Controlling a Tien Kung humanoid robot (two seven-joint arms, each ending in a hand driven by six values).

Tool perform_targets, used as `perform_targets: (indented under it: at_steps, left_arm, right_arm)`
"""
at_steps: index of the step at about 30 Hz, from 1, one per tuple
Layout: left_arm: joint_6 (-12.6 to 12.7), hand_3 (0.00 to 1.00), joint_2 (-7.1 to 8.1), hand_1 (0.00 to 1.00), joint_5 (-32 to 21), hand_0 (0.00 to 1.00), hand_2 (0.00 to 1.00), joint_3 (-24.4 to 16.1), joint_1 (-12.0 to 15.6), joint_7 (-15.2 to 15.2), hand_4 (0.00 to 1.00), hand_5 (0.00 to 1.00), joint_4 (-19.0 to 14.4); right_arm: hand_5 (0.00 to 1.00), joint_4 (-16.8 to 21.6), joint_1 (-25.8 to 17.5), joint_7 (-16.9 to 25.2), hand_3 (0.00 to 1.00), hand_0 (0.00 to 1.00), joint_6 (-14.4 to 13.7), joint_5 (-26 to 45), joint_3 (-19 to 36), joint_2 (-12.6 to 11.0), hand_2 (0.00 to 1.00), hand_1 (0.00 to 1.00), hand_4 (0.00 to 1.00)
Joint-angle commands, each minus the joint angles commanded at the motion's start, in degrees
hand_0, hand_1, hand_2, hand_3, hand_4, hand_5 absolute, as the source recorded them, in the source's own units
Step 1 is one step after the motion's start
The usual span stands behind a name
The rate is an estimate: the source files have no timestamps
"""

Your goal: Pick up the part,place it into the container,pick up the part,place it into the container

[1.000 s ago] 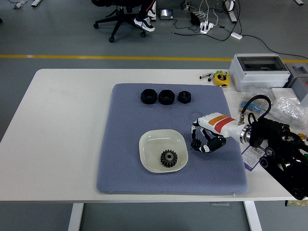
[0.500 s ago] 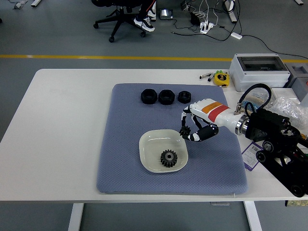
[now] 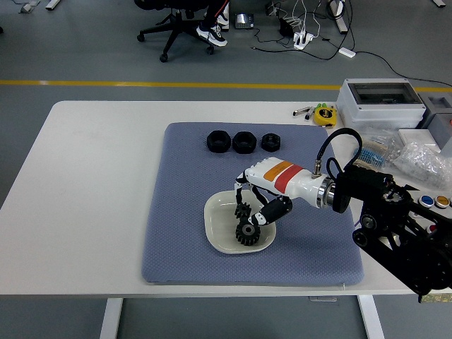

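- White and shallow, the bowl sits on the near half of the blue-grey mat; one black gear already lies inside it, toward its right side
- Over that same bowl the right hand holds a second gear, fingers clenched around it, just above and left of the gear lying in the bowl
- Risk, as I judge it: let go from here, the held gear may land on the teeth of the lying one, tip, and roll over the low rim onto the mat; a release too near the bowl's far rim could do the same
- The thumb-side fingers sit close to the lying gear, so opening wide might knock it or shove the bowl
- Beyond the bowl, at the mat's far edge, three black nuts stand in a row, well apart from the hand
- Far right of the bowl: a grey box, a yellow tape measure and plastic bags, none in the way
- Left hand is out of view
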Motion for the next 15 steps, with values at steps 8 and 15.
perform_targets:
  at_steps: [8,15]
  left_arm:
    - [0.0,0.632,0.12,0.752,-0.1,0.747,0.828,0.4,0.0,0.0,0.734,0.632,0.0]
    - [-0.1,0.632,0.09,0.749,-0.7,0.747,0.825,1.0,-0.4,-0.2,0.734,0.631,0.0]
  right_arm:
    - [0.223,-2.3,0.0,-0.4,0.352,0.05,-0.6,-0.5,-1.7,0.5,0.175,0.051,0.84]
    - [0.264,-3.5,0.0,-0.6,0.394,0.064,-0.3,-0.9,-1.9,0.3,0.203,0.067,0.814]
